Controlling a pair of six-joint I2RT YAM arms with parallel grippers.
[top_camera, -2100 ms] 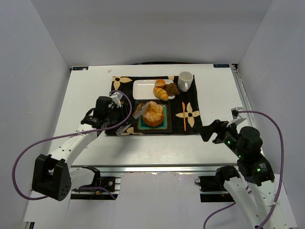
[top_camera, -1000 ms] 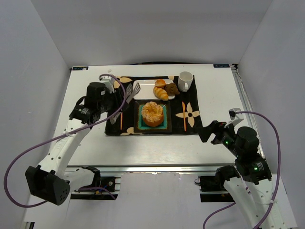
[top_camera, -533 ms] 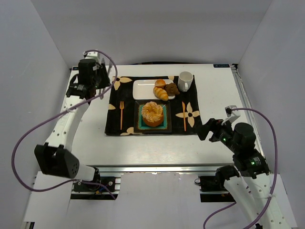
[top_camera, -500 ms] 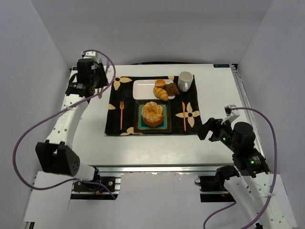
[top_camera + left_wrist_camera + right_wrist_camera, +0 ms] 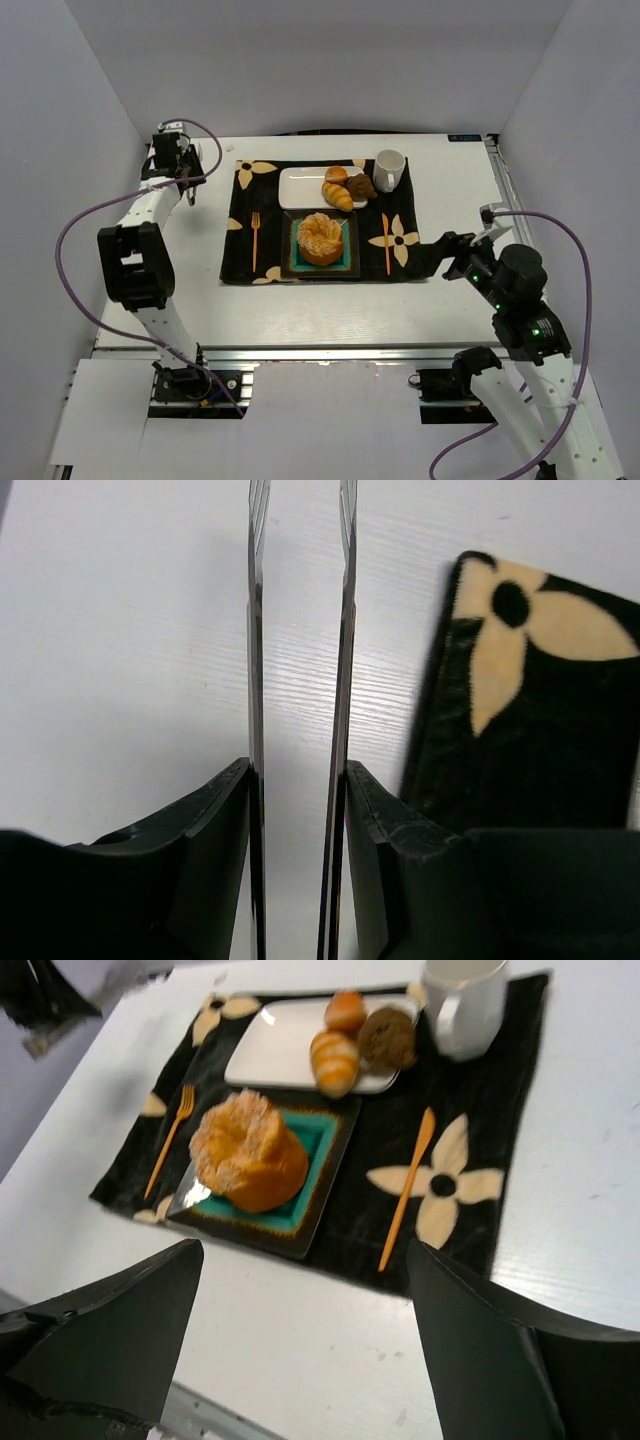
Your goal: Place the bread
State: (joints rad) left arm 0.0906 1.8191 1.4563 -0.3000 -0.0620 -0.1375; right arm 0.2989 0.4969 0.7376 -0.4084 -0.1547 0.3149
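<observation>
Across the counter (image 5: 180,290), the left arm (image 5: 140,215) had swung well away in the last couple of seconds. It had been bent low over the near left part of the mat (image 5: 268,205); now it was stretched out to the far left corner, off the mat altogether. That retreat suggested its part of the job was over: the placing looked done and nothing was left in its grasp.

The plate (image 5: 292,262), square with a teal centre, lay on the near middle of the mat. The bread (image 5: 321,238) stood upright on it, sugared top up, with nothing touching it. The right wrist view was blurred, so whether it sat quite centred on the plate I could not say; it seemed a little toward the plate's left side.

The left pincer (image 5: 302,540) hung over bare counter with only the mat's corner flower to its right. Its two thin blades stood parallel, a narrow gap between them, and nothing was caught in that gap. The bread was well apart from it, across the mat toward the near right.

The right pincer (image 5: 302,1252) waited off the mat's near right edge, its fingers spread wide and empty. The bread lay ahead of it and to its left, near but not within reach of a close.
</observation>
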